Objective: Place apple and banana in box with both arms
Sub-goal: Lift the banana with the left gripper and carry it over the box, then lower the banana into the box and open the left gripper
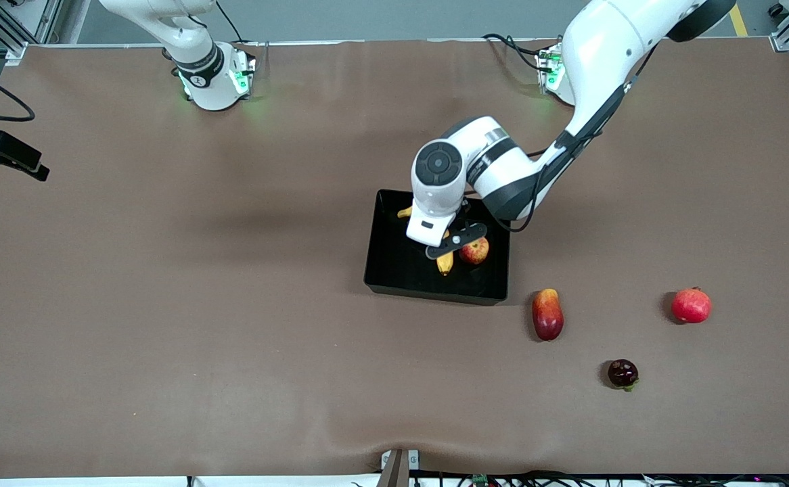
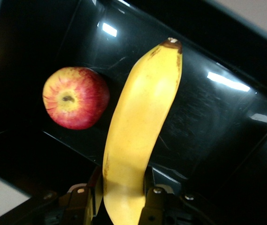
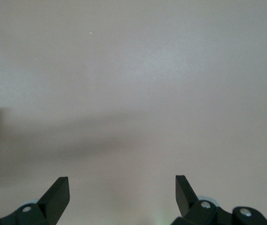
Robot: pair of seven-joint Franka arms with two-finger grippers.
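Observation:
The black box [image 1: 394, 281] sits mid-table. The apple [image 1: 474, 251] lies in it, red with yellow patches, and shows in the left wrist view [image 2: 75, 97] beside the banana. My left gripper [image 1: 455, 242] is low over the box and shut on the yellow banana [image 1: 444, 262], with its fingers pressing both sides of the fruit in the left wrist view [image 2: 143, 126]. There the banana stretches out from my left gripper [image 2: 122, 201] over the box floor [image 2: 208, 117]. My right gripper [image 3: 122, 187] is open and empty over bare brown table and shows at the left edge of the front view.
Three other fruits lie nearer the front camera than the box, toward the left arm's end: a red-yellow mango-like fruit [image 1: 547, 314], a pinkish-red round fruit [image 1: 691, 305] and a small dark fruit [image 1: 622, 373]. The right arm's base [image 1: 212, 78] stands at the table's edge.

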